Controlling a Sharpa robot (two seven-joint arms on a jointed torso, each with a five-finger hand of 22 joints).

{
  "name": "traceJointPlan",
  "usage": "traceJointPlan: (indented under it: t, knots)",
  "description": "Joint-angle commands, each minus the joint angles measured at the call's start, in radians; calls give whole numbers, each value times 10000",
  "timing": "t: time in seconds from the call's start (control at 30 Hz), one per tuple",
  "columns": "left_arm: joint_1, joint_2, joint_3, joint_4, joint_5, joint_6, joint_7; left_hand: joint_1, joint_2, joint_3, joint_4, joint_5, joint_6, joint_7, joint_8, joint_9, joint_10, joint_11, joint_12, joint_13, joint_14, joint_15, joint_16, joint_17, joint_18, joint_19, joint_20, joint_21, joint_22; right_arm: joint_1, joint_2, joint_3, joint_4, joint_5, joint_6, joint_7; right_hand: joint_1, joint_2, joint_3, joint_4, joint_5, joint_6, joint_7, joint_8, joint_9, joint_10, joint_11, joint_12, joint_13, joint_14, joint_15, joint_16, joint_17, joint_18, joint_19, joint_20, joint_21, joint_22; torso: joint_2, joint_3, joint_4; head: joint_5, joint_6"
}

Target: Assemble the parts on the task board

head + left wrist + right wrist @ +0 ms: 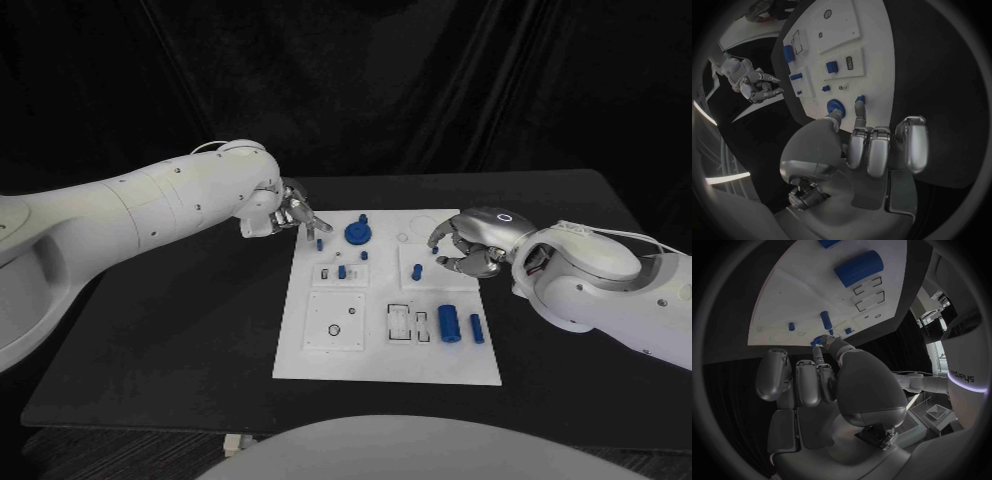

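The left hand [299, 218] hovered over a small blue peg [319, 239] at the far-left corner of the task board [389, 360], while the right hand [464, 248] pinched another blue part [434, 246] over its far-right edge.

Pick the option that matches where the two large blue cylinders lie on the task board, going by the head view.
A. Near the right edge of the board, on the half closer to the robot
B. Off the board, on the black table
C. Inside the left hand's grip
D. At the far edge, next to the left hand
A: the two large blue cylinders lie side by side on the white task board near its right edge, well short of the left hand.
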Motion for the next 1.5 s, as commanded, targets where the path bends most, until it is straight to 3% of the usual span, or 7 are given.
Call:
traceJointPlan:
  t: [0.03, 0.37, 0.6, 0.9, 1.5]
  knots:
    - [-50, 75, 9, -88, 27, -59, 293, 146, 32, -82, -23, 18, -228, 75, -93, 94, 298, 119, -81, 2008, 1075, 68, 27, 2634, -72, -132, 36, -84, 1908, -22, 10, 6, 2, 71, -56, 18, -83, -30, -1, 46, 2, 31, -8, -56, -4, -59, -23, -64, 406, 345, 78, -20, 12, 54, -66, 16, -33, 1493, -1, 0, 1, 4, -2]
    - [-174, 178, 9, -373, 27, -162, 319, 283, 90, -220, -49, 33, -709, 238, -339, 184, 206, 255, -136, 1959, 1075, 184, 27, 2634, -60, -206, 139, -140, 1889, -23, 48, 6, 30, 87, -92, 39, -83, -26, 1, 49, 7, 33, -10, -58, -4, -61, -22, -65, 403, 343, 78, -26, 0, 57, -69, 15, -46, 1489, 0, 0, 0, 19, -2]
    - [-215, 187, 9, -478, 18, -233, 339, 311, 89, -224, -66, 41, -718, 242, -338, 199, 203, 262, -137, 1959, 1075, 193, 27, 2634, -58, -214, 147, -147, 1886, -24, 73, 6, 20, 88, -134, 58, -83, -26, 1, 49, 7, 33, -10, -58, -4, -61, -22, -65, 403, 343, 78, -26, 0, 57, -69, 15, -46, 1489, 4, 0, 0, 41, -2]
    - [-286, 214, 10, -500, -890, -162, 602, 340, 106, -250, -80, 47, -674, 243, -287, 266, 248, 273, -102, 1996, 1075, 209, 27, 2634, -65, -187, 167, -117, 1898, -27, 79, 6, 22, 89, -148, 68, -83, -26, 1, 49, 7, 33, -10, -58, -4, -61, -22, -65, 403, 343, 78, -26, 0, 57, -69, 15, -46, 1489, 0, 0, 3, 21, -2]
    - [-387, 308, 10, -560, -1051, 100, 661, 254, 162, -364, -13, 21, -512, 205, -128, 446, 250, 257, -98, 2001, 1075, 209, 27, 2634, -56, -195, 191, -125, 1893, -30, 73, 6, 30, 89, -173, 69, -90, -27, -1, 60, 23, 34, -9, -66, -6, -60, -16, -67, 401, 343, 78, -29, -7, 58, -69, 14, -53, 1488, -1, 0, 1, 8, -2]
